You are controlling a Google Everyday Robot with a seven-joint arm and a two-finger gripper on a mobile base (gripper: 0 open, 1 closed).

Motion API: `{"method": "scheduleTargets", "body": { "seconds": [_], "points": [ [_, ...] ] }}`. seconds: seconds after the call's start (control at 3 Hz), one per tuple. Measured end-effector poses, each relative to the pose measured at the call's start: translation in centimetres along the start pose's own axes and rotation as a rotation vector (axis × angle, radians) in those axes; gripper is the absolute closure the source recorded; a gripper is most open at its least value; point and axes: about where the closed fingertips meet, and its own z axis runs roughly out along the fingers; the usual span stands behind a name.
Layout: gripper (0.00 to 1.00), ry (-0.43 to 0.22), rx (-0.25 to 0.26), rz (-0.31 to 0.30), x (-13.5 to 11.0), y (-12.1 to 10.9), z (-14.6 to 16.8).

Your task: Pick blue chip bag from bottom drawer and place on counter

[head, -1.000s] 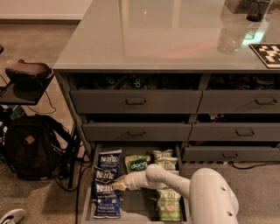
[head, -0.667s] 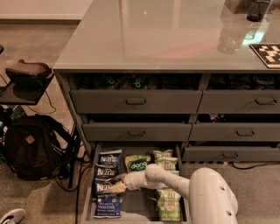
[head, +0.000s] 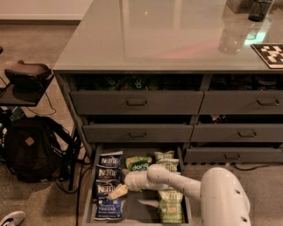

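Observation:
The bottom drawer (head: 88, 194) is pulled open at the foot of the dark grey cabinet. Its left column holds several dark navy-blue Kettle chip bags (head: 109, 173). A green "dang" bag (head: 138, 164) lies in the middle and green Kettle bags (head: 170, 206) on the right. My white arm reaches down from the lower right. The gripper (head: 117, 191) sits low over the left column, at the right edge of the third blue bag (head: 103, 189). The glossy grey counter (head: 154, 35) tops the cabinet.
A black backpack (head: 31, 150) and a small stand with a black device (head: 24, 73) are left of the cabinet. A clear cup (head: 232, 37), a dark cup (head: 259, 9) and a checkered marker (head: 270, 54) sit on the counter's right. Upper drawers stand partly open.
The gripper has moved slightly left and up over the blue bags in the left column. The bags have not visibly shifted.

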Motion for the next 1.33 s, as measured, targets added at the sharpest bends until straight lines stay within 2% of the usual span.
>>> {"method": "scheduleTargets", "body": {
  "seconds": [0.33,0.67,1.33],
  "points": [
    [0.00,-0.011,0.021,-0.005,-0.2,1.9,-1.1],
    [0.00,-0.017,0.019,0.015,0.4,2.9,-1.4],
    [0.00,-0.013,0.018,0.026,1.0,2.8,-1.0]
  ]
}}
